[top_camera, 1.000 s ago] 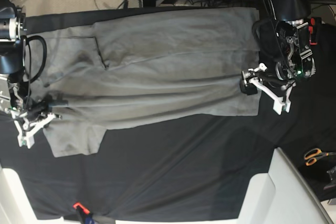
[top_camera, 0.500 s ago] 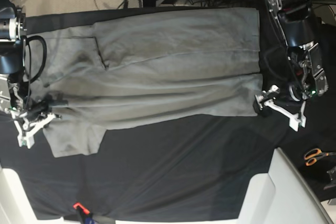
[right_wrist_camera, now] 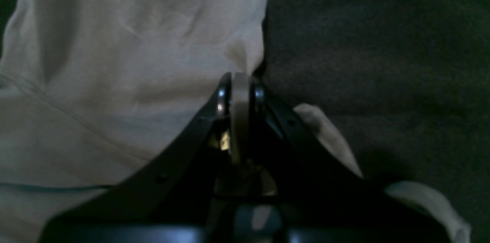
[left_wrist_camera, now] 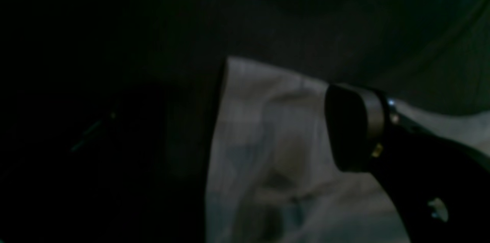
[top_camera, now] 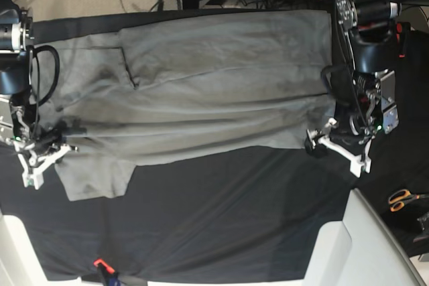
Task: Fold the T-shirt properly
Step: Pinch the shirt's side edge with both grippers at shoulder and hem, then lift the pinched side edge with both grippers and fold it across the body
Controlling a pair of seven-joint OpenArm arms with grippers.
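Base view: soft, limp T-shirt; right gripper pinches its shoulder, left gripper spread at its hem corner, the likely hold.

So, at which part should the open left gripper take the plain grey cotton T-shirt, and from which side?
Probably the hem corner of the plain grey cotton T-shirt nearest the left gripper. Come from the black cloth beside it, with one finger sliding under the flat edge. The right gripper already pinches the shoulder.
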